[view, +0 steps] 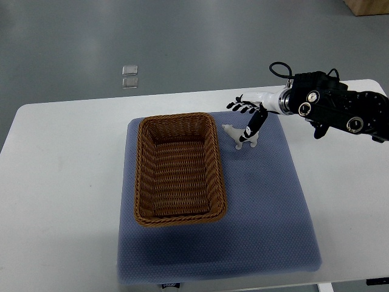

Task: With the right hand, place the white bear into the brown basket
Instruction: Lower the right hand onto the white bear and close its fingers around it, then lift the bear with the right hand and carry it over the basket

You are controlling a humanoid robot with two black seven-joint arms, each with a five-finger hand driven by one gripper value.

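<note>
A small white bear [234, 135] stands on the blue mat [267, 201], just right of the brown wicker basket [177, 169], which has nothing in it. My right hand [246, 117] reaches in from the right on its black forearm [340, 109] and hovers at the bear's upper right. Its fingers [238, 106] are spread above and behind the bear, not closed round it. The thumb [253, 128] points down across the bear's right side, seemingly touching it. The left arm does not show.
The mat lies on a white table [61, 182] whose far edge runs just behind my hand. Two small clear squares [129, 76] lie on the grey floor beyond. A brown box corner [368, 6] shows at the top right.
</note>
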